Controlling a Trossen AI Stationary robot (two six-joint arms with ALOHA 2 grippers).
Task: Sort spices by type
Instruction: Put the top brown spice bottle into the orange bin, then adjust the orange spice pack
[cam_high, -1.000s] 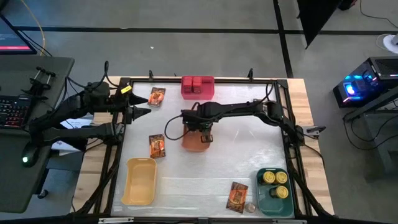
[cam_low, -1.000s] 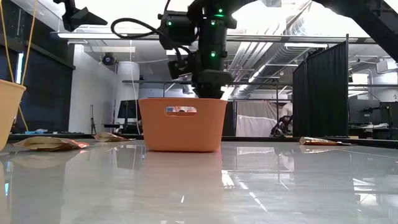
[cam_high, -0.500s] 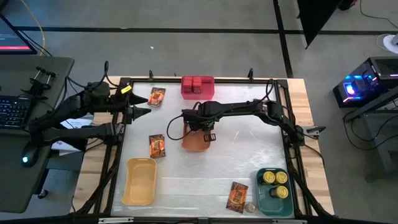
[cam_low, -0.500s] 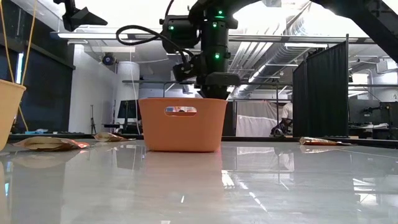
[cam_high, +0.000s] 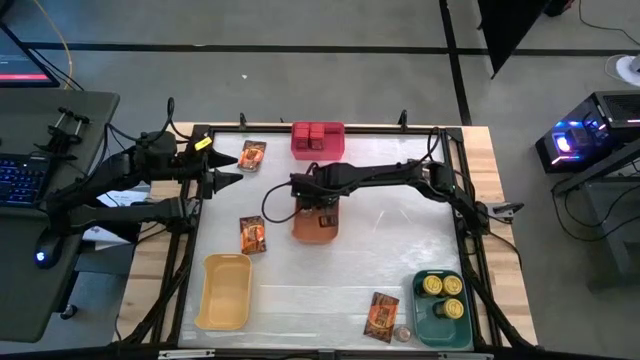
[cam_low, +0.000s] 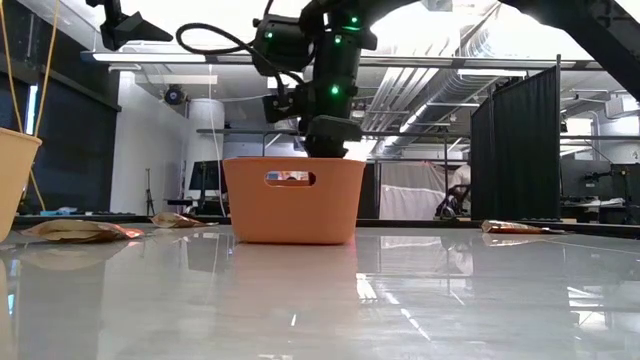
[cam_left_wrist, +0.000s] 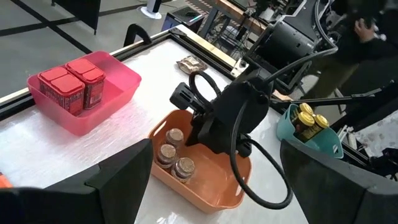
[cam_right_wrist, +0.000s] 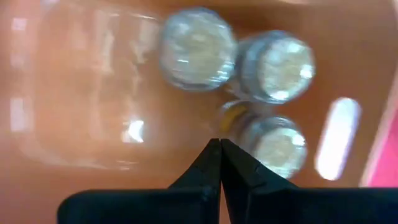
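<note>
Three tiny pale-lidded glass jars (cam_right_wrist: 267, 65) stand clustered in the orange plastic bin (cam_high: 316, 228) at mid-table, partly hidden from above by the right gripper (cam_right_wrist: 220, 149), which hangs over them with its dark fingers pinched together, grasping nothing. From table height the bin's wall hides the jars. Red boxes (cam_left_wrist: 69, 87) sit in the pink bin (cam_high: 318, 140), yellow-topped tins (cam_high: 441, 285) in the teal bin (cam_high: 424, 317). Three orange-brown printed packets (cam_high: 252, 235) lie loose. At the table's left edge the left gripper (cam_high: 228, 168) waits, fingers spread.

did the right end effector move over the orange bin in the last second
Yes. The right end effector shifted slightly toward the left rim of the orange plastic bin, which stayed put.
</note>
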